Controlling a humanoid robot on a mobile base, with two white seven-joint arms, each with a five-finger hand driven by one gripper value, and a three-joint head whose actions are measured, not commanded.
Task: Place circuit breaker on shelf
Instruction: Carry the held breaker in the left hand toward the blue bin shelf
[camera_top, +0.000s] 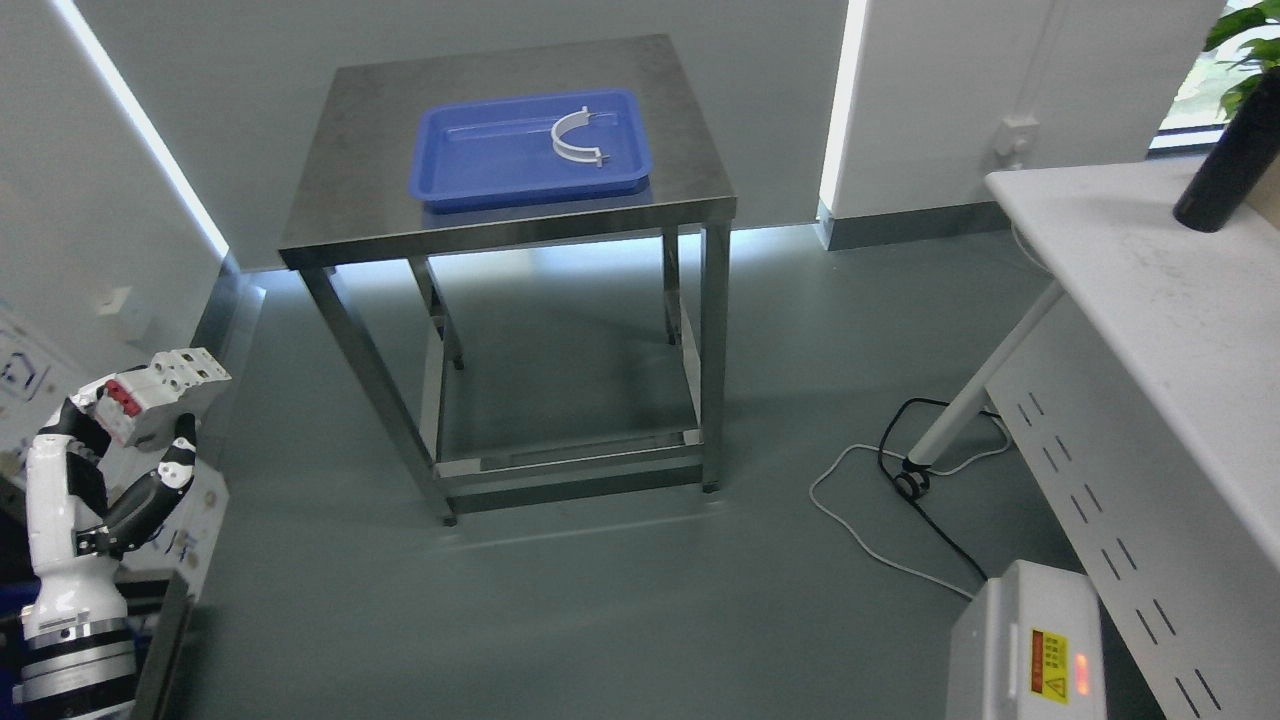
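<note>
Well, from my remote seat I counted one circuit breaker (160, 392), one metal table (510, 140), one blue tray (480, 165) and one white curved clamp (574, 138) lying in the tray toward its right side. Only one robot hand showed: the left hand (120, 455), raised at the lower left edge of the head view, well apart from the table. Its fingers (168, 478) were clenched around the circuit breaker, which sat at the top of the hand, off any surface and above the grey floor (620, 600). The breaker was a white block with a red part on its left face. Its long axis ran from lower left to upper right in the picture, tilted a little upward, and its pale end with small holes pointed toward the upper right, roughly toward the table. I saw no right hand in the picture.

The tray rested on the tabletop, closer to the near edge, with its long side running left to right. To the right stood one white desk (1150, 270) carrying one dark cylinder (1225, 170) near its far end. Under that desk I counted one black cable (930, 520) and one white cable (850, 520) trailing across the floor, and one grey box (1010, 650) with a yellow warning label at the bottom edge.
</note>
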